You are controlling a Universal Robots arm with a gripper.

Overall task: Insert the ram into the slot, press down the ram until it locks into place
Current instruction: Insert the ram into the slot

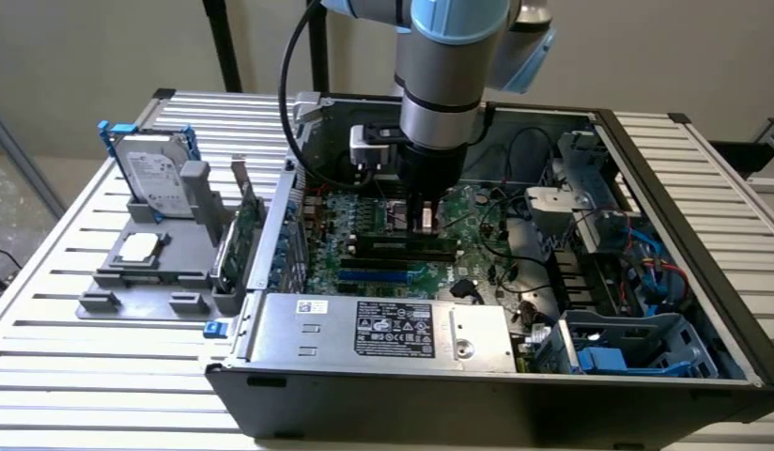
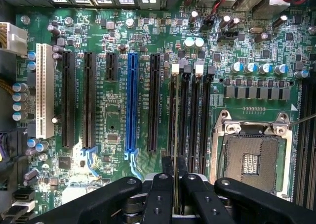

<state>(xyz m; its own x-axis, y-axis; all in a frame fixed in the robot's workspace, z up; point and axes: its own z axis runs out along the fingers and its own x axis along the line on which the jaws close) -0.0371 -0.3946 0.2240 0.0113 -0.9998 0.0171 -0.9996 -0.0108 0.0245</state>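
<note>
- The gripper [image 2: 175, 173] has its two black fingers [image 2: 163, 194] pinched together on the ram [image 2: 176, 116], one on each flat side, with no more gap than the board's thickness.
- In the wrist view the ram is seen edge-on, so it shows as a thin pale line. Its green face and chips cannot be made out.
- The held end of the ram is hidden between the fingers.
- The ram runs lengthwise over the slot [image 2: 172, 110], the black memory socket with a white end latch, outermost of four parallel ones and farthest from the silver processor socket [image 2: 251, 160].
- The stick covers much of this slot. Whether its edge is seated or just above the slot cannot be told.
- In the exterior view the arm comes straight down into the open computer case [image 1: 487, 395], and the wrist hides the fingers' grip.
- The blue socket [image 2: 131, 105] lies well apart from the ram, with a black slot between them.
</note>
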